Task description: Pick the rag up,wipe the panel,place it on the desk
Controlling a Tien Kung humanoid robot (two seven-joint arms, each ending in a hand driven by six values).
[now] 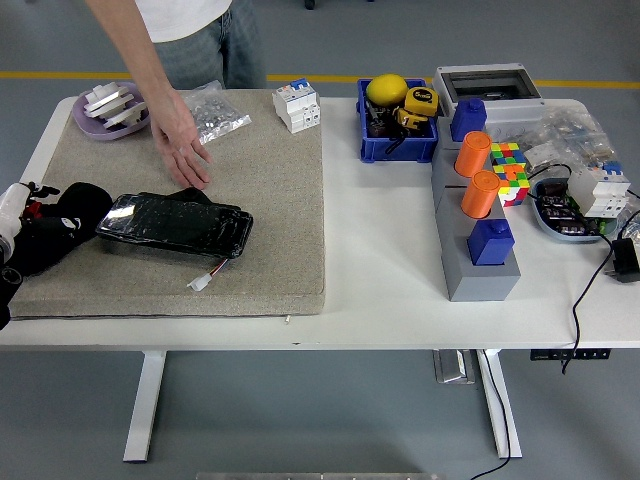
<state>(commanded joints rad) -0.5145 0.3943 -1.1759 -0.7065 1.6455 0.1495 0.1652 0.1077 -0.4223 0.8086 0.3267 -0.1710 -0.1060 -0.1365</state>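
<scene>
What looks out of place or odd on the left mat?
A person's hand reaches over the mat just above the black panel, inside the robot's work area. The panel lies slightly askew, and a white plug on thin wires trails loose from its near edge.

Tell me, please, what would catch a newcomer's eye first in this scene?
Probably the person's hand, reaching down over the grey mat toward the glossy black panel at its left. Next, two orange cylinders on the grey block at the table's right, beside a colourful cube. The left robot hand rests at the mat's left edge.
</scene>
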